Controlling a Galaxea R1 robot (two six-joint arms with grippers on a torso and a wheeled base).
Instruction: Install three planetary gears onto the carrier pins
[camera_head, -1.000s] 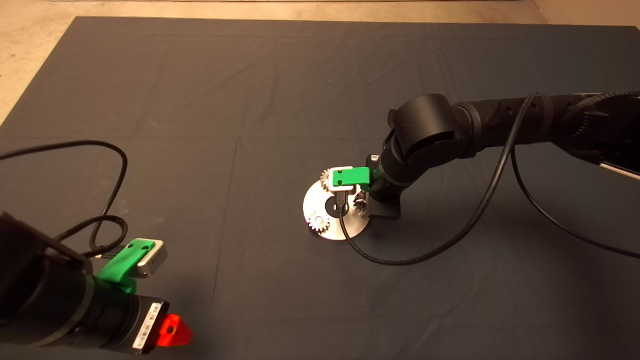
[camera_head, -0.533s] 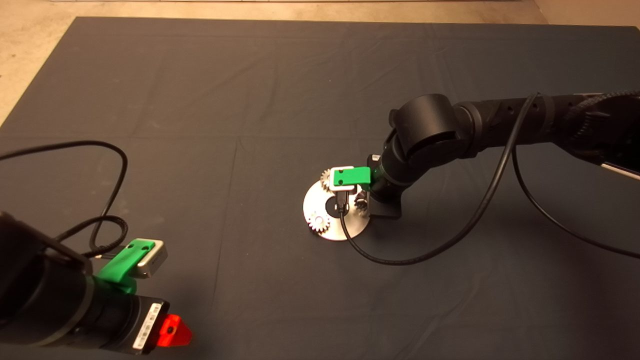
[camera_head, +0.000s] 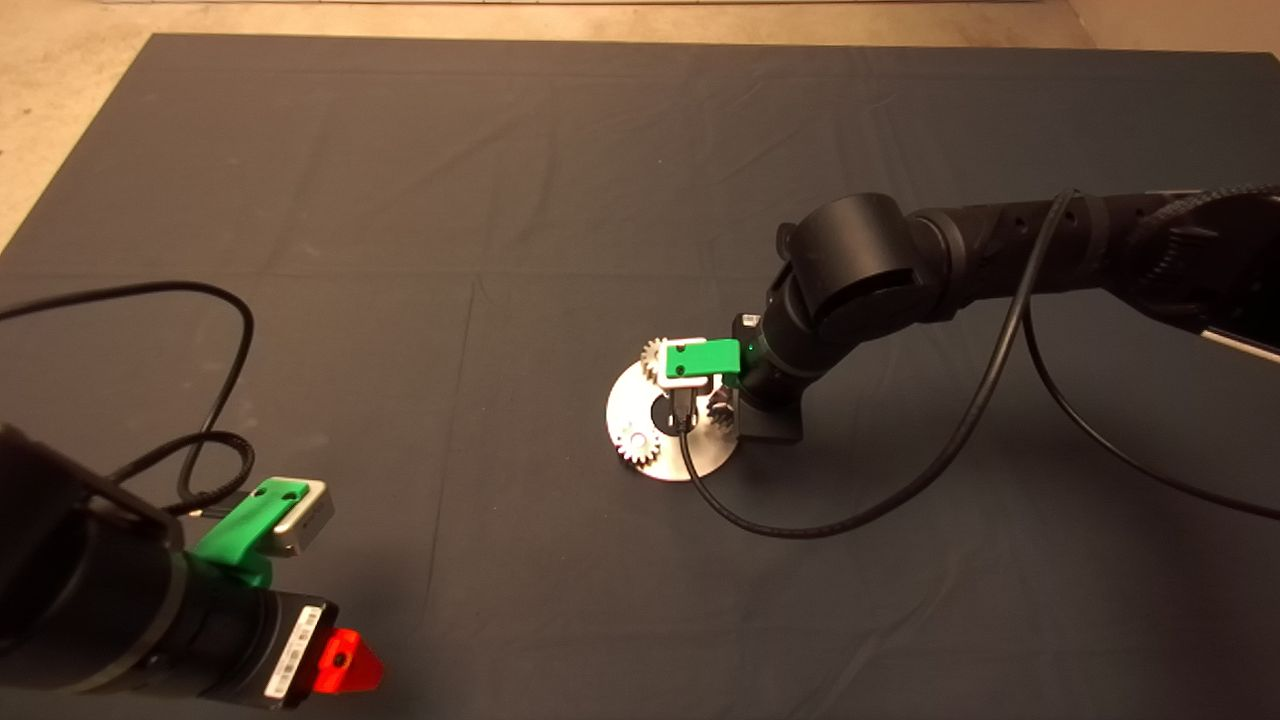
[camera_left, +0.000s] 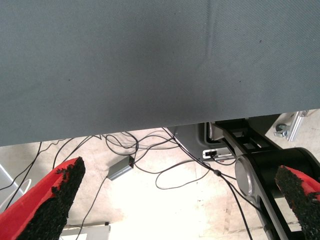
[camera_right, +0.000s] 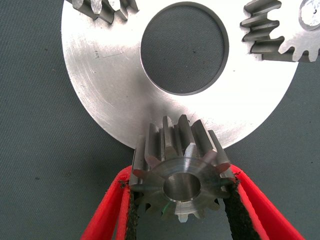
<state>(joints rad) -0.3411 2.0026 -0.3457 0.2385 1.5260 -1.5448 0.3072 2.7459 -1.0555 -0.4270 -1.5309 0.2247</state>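
Note:
The shiny ring-shaped disc (camera_head: 668, 462) (camera_right: 110, 80) lies mid-mat. Two planetary gears sit on it, one at its far edge (camera_head: 652, 355) (camera_right: 102, 11) and one at its near-left edge (camera_head: 637, 445) (camera_right: 272, 32); a carrier pin (camera_right: 310, 14) shows in the bore of the latter. My right gripper (camera_head: 722, 412) (camera_right: 182, 176) is shut on the third planetary gear (camera_head: 719, 408) (camera_right: 182, 172), which is held face-up at the disc's right rim with both red fingers (camera_right: 250, 205) against its teeth. Its bore looks dark and open. My left gripper (camera_head: 345, 665) (camera_left: 180, 170) waits open at the mat's near-left.
A black cable (camera_head: 860, 505) loops from the right arm across the mat beside the disc. Another cable (camera_head: 215, 400) curls on the mat by the left arm. The left wrist view shows the mat's edge, floor cables and a stand (camera_left: 260, 170) beyond it.
The right gripper has sunk slightly toward the disc with the gear in it. The left arm has not moved.

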